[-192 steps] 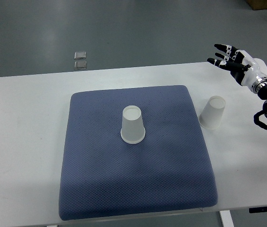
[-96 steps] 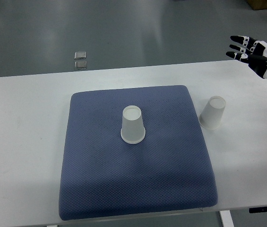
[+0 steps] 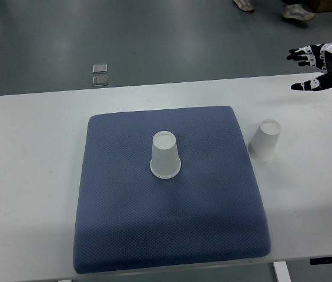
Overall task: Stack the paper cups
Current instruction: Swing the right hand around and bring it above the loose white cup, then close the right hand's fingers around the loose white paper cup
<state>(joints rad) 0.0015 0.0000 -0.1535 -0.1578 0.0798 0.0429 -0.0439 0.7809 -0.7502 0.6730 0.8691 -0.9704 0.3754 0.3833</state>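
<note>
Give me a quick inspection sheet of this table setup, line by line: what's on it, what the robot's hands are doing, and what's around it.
Surface: white table with a blue mat laid in the middle.
Job's things: two paper cups, both upside down and not stacked; cup on the mat, cup on the bare table just right of the mat.
Clutter: nothing seen on the table.
Hands: right hand at the far right edge, fingers spread, holding nothing, away from both cups; left hand not in view.
Cables: nothing seen.
Surroundings: grey floor, two small metal floor plates, a person's shoes at the top edge.
</note>
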